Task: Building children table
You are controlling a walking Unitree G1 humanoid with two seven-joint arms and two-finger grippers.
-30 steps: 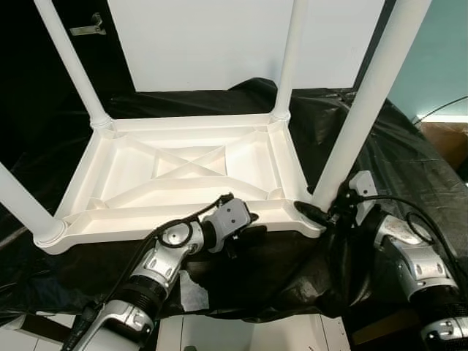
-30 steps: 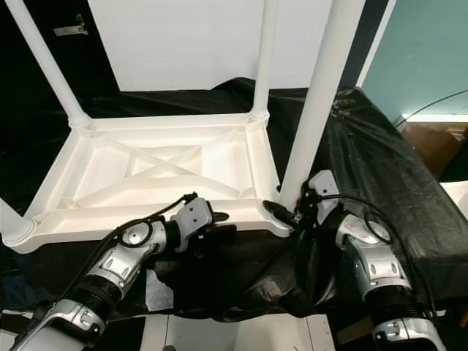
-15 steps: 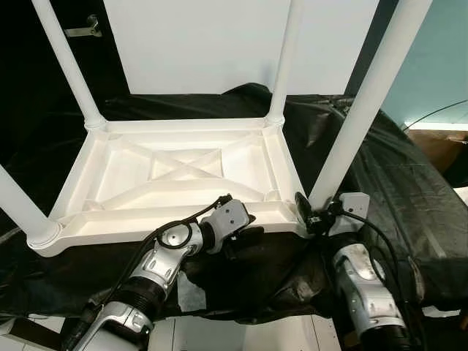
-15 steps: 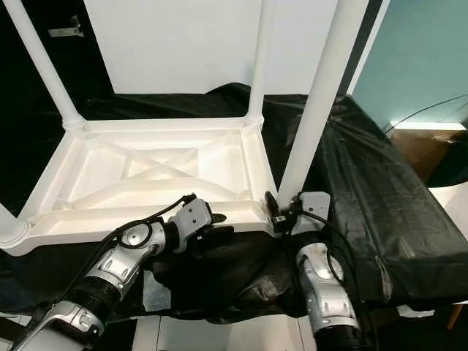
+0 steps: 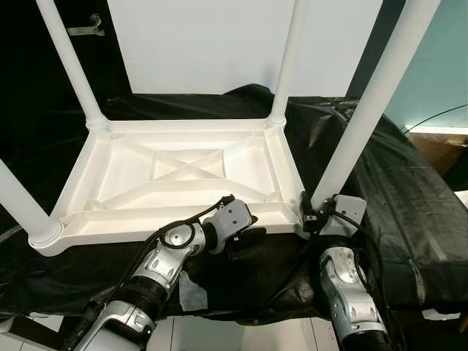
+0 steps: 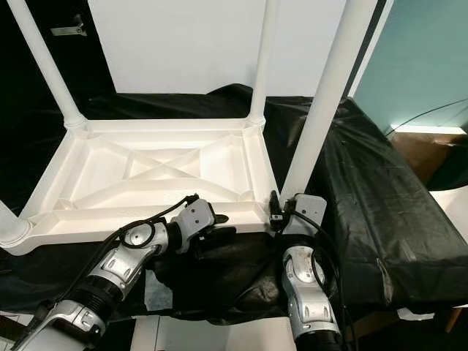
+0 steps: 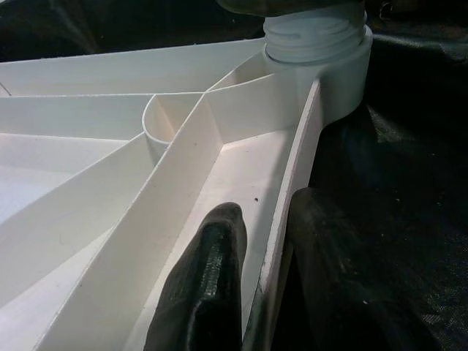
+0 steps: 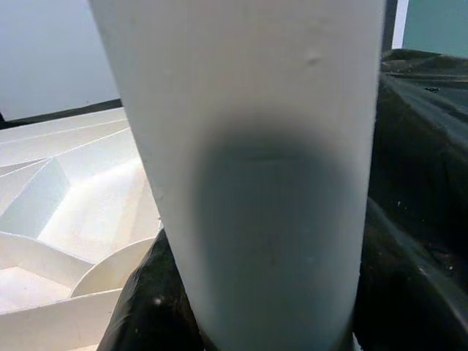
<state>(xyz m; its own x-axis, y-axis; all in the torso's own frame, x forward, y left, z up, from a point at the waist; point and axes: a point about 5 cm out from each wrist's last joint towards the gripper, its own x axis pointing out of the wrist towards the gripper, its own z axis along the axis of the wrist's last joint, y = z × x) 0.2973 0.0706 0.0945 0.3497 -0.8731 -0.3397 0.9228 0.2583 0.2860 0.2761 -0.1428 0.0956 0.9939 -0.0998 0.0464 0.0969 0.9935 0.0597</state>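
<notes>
Children's table (image 5: 183, 172), white plastic, lies upside down on black sheeting (image 5: 409, 197) over a low surface, ribbed underside up, four legs standing from the corner sockets. Right gripper (image 5: 314, 213) is clenched around the base of the near-right leg (image 5: 362, 117); the right wrist view has that leg (image 8: 256, 168) pressed between the two black fingers (image 8: 146, 307). Left gripper (image 5: 245, 238) is pinched on the near rim (image 5: 168, 223), one finger (image 7: 208, 285) inside the frame, the other outside, steadying the top. Change over the last second: the right forearm has swung from well out on the right to almost directly under the leg base, wrist now pointing up along it — reads as a turn of the wrist, likely screwing the leg into its threaded socket (image 7: 314, 33). Left gripper unmoved throughout. Judgement: last leg being tightened; assembly close to done.
</notes>
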